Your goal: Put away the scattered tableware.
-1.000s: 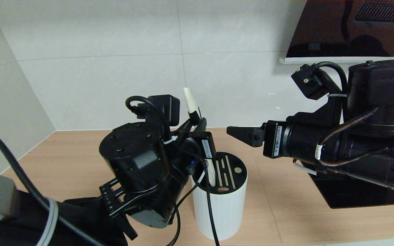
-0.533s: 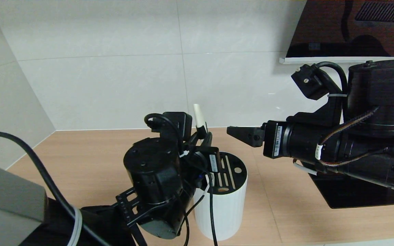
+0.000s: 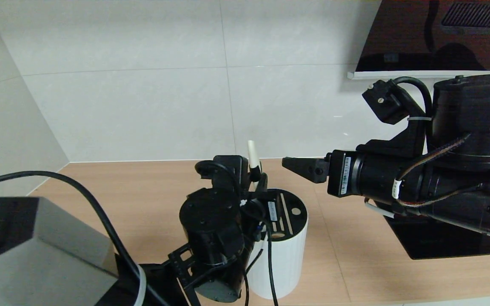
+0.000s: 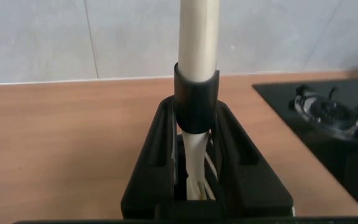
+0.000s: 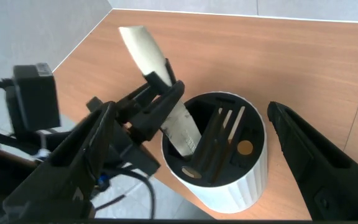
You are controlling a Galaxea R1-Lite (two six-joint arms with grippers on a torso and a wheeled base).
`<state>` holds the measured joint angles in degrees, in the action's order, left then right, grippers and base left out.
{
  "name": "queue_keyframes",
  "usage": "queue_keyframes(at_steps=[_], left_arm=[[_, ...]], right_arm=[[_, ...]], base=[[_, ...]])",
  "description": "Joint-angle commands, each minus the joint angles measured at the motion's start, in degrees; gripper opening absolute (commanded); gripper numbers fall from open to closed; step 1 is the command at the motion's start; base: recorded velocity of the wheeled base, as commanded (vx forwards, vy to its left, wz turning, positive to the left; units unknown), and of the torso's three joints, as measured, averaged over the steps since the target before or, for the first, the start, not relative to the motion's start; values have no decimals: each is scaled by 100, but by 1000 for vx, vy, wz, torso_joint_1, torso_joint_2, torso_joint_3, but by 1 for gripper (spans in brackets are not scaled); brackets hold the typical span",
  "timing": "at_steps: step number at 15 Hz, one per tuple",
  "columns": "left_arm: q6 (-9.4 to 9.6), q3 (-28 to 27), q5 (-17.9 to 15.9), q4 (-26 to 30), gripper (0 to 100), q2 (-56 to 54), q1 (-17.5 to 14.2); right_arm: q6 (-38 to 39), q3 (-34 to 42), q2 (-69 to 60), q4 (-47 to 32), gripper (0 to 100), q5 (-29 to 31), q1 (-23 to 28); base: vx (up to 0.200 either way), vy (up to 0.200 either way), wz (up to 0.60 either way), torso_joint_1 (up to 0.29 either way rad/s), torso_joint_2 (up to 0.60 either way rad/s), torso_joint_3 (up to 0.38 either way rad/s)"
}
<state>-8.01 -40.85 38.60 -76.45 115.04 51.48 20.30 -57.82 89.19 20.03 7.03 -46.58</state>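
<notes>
A knife with a cream handle (image 3: pixel 252 151) and a black collar stands nearly upright, and my left gripper (image 3: pixel 256 176) is shut on it just below the collar. Its pale blade (image 5: pixel 180 129) dips into a slot of the white cylindrical holder (image 3: pixel 285 255), which has a black slotted top (image 5: pixel 224 134). In the left wrist view the handle (image 4: pixel 199 37) rises between the two black fingers (image 4: pixel 157 149). My right gripper (image 3: pixel 291 164) hangs open above and right of the holder, its fingers (image 5: pixel 73 168) spread wide and holding nothing.
The holder stands on a wooden counter (image 3: pixel 121 187) near its front edge. A black cooktop (image 3: pixel 436 244) with a burner (image 4: pixel 325 112) lies to the right. White tiled walls close the back and left.
My left arm has moved right and down, carrying the knife over the holder and sinking its blade into a slot. The right arm has not moved.
</notes>
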Motion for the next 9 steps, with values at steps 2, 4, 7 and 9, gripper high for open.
queue_keyframes(at_steps=[2,4,7,9], left_arm=[[1,-2,96,-37,0,282,37],[1,121,96,-37,0,335,37],[1,227,96,-46,0,440,37],[10,279,96,-46,0,458,37]], right_arm=[[1,-1,2,1,100,0,0],[1,-1,2,1,100,0,0],[1,-1,2,1,100,0,0],[-8,8,2,1,100,0,0]], base=[[0,0,0,0,0,0],[0,0,0,0,0,0],[0,0,0,0,0,0],[0,0,0,0,0,0]])
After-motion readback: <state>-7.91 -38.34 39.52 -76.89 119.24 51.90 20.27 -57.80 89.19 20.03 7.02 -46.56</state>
